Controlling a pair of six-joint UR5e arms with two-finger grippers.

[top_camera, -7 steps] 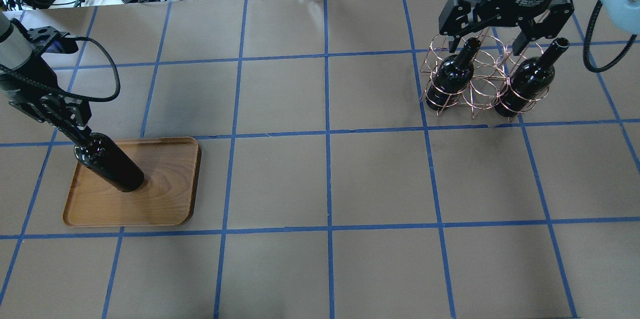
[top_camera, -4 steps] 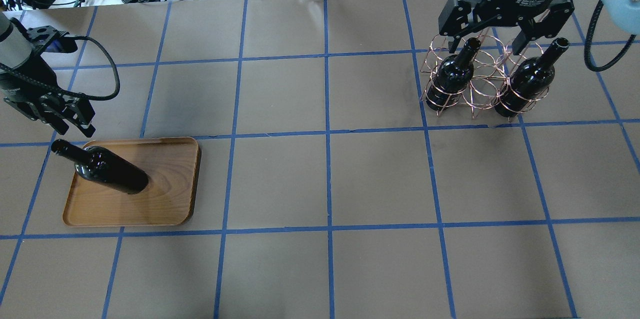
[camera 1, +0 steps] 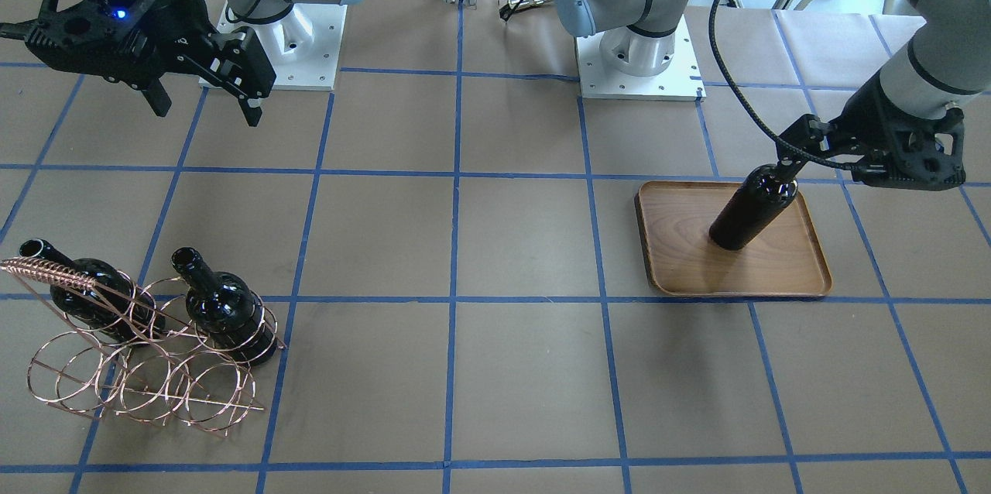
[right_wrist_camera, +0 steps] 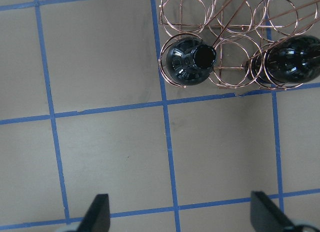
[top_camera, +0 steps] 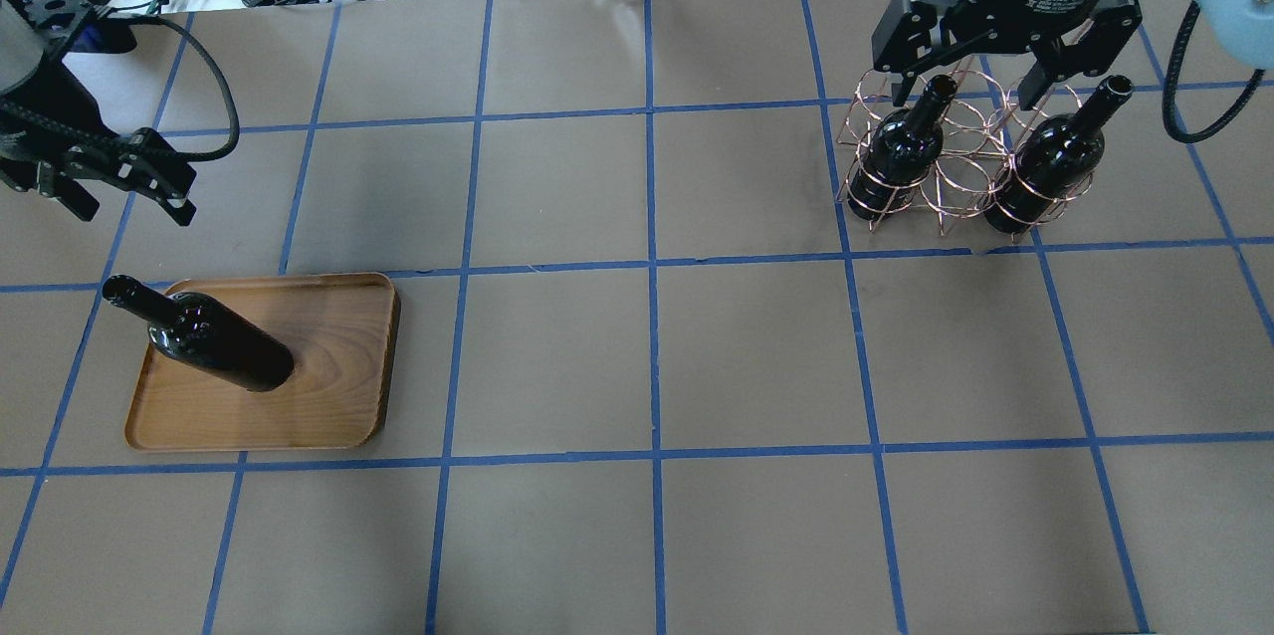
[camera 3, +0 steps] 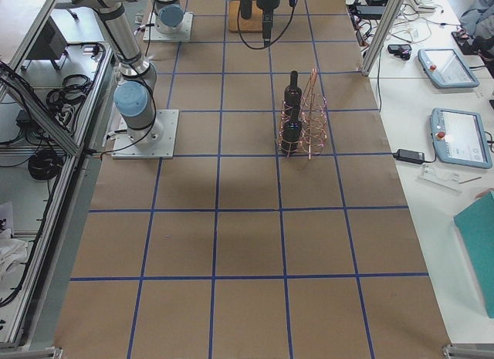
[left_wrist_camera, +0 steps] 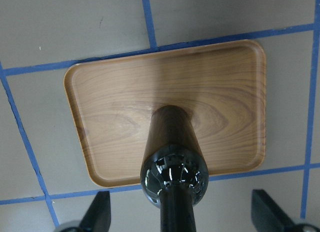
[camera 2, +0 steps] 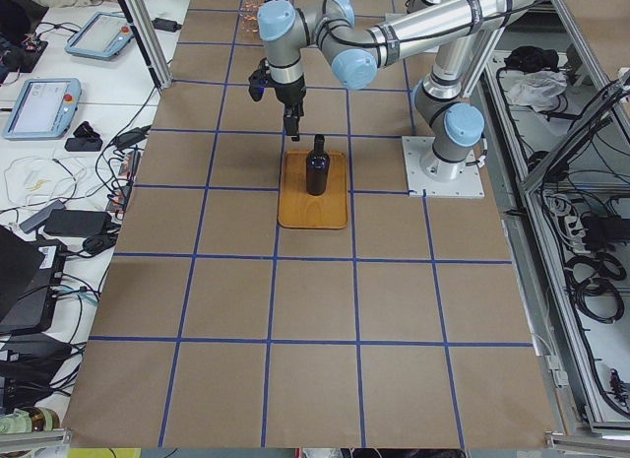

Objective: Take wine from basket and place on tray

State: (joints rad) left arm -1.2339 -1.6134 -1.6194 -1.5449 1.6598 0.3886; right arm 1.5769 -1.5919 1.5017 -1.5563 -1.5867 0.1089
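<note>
Two claws are in view, both spread wide and empty. The left claw is held in the air over the left part of the counter. In the left wrist view the neck of a black wine bottle is seen between the fingertips and is touched by neither. That bottle is stood upright on the wooden tray, which is laid flat in the same left part, about midway between the robot's edge and the far edge. The right claw is hung over bare counter beside the copper wire basket, which is set toward the far right corner. Two more bottles are stood upright in its rings: an inner bottle toward the counter's middle and an outer bottle toward the right edge, with one empty ring between them.
</note>
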